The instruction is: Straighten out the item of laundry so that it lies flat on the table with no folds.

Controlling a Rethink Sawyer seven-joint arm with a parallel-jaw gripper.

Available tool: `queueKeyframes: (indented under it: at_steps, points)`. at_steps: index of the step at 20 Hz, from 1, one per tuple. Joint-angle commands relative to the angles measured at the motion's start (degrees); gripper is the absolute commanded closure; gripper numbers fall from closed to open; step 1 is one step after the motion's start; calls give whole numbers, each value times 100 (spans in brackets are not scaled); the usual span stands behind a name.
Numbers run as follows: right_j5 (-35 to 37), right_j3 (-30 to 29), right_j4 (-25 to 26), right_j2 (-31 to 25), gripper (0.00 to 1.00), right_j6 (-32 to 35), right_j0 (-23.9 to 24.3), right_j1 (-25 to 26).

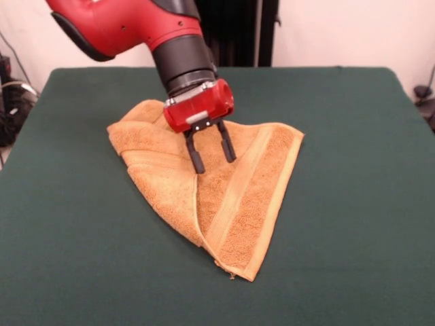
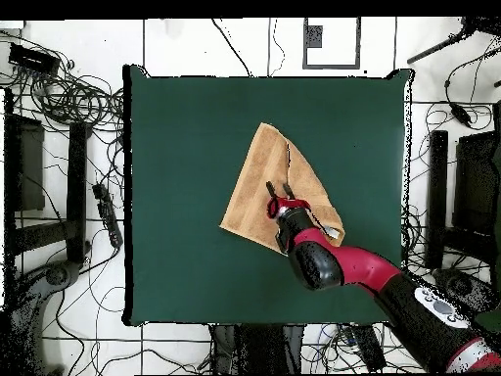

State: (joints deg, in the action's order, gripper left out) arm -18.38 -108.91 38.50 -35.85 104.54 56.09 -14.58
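The Sawyer arm's gripper (image 1: 211, 155), its two black fingers spread apart and gripping nothing, hovers just above the orange-tan hand towel (image 1: 234, 204), which lies folded into a rough triangle near the middle of the green table (image 1: 353, 224) (one flap doubled over along a crease, the paler woven band running toward the near corner). If the fingers close on both layers at once, or on the wrong side of the crease, a pull would likely drag the whole towel, not open the fold. No readable brand, label or writing appears.
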Motion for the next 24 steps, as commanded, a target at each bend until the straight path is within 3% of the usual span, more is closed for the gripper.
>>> queueKeyframes:
  at_steps: [1, 8, 16, 24]
  points:
    - [325, 1015, 604, 71, 0, 376, -195, 578]
    - [383, 1073, 567, -54, 0, 641, -107, 730]
    - [795, 984, 540, -623, 0, 692, 324, 1162]
    - [370, 714, -27, -297, 0, 876, -162, 771]
